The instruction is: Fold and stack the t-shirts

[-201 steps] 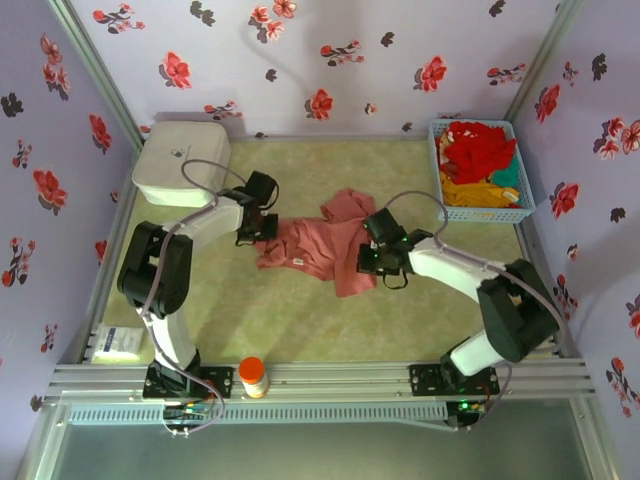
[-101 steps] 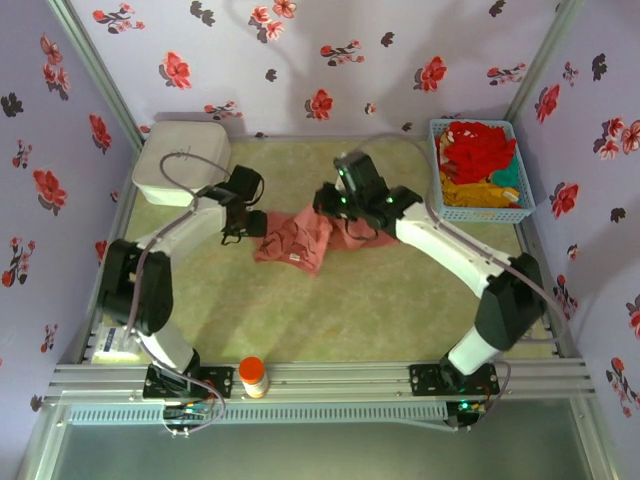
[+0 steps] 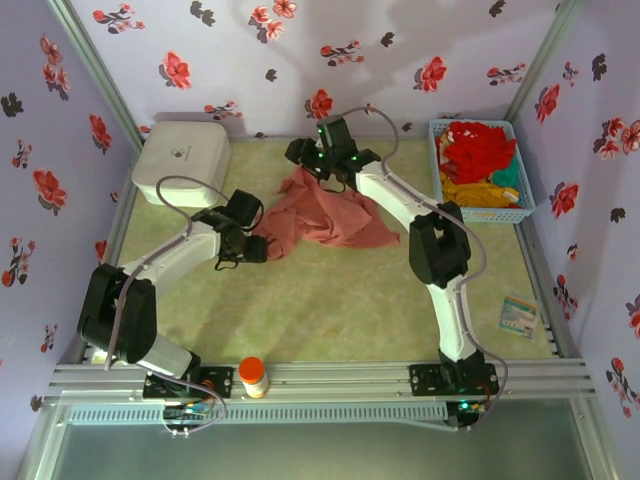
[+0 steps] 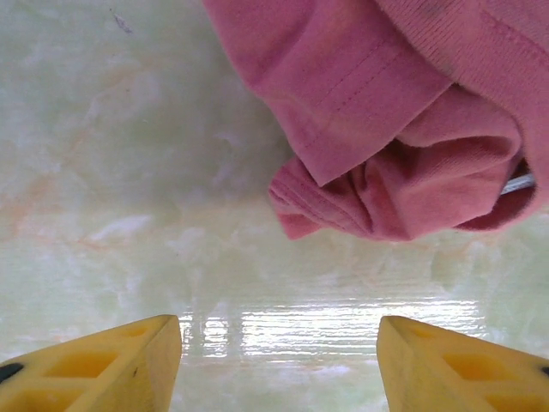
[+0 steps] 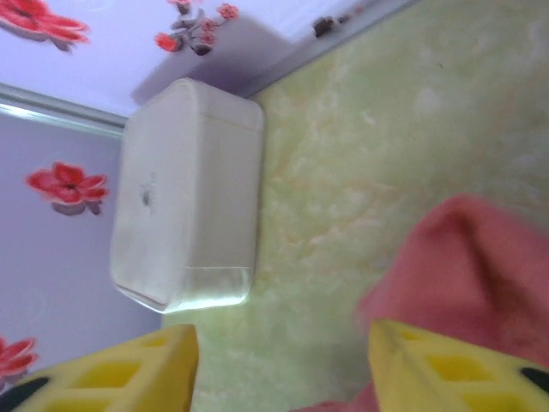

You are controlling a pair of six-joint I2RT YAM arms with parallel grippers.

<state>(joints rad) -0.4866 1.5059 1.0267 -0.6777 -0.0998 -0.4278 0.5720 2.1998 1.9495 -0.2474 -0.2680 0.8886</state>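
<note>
My left gripper (image 4: 279, 343) stands open and empty, the salmon-pink t-shirt (image 4: 403, 120) crumpled just ahead. My right gripper (image 5: 283, 348) gapes empty too, that shirt beside one finger, white box (image 5: 189, 197) beyond.

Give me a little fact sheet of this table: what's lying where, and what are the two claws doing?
On the table: salmon-pink cloth t-shirt, crumpled, unfolded, toward the back middle
Left gripper: open, empty, by the shirt's left edge
Right gripper: open, nothing between its fingers, at the shirt's far end
Light-blue lattice basket: back right corner, holding a heap of red, orange-yellow and teal t-shirts
White rounded plastic box: back left corner
Folded stack: none yet
</note>
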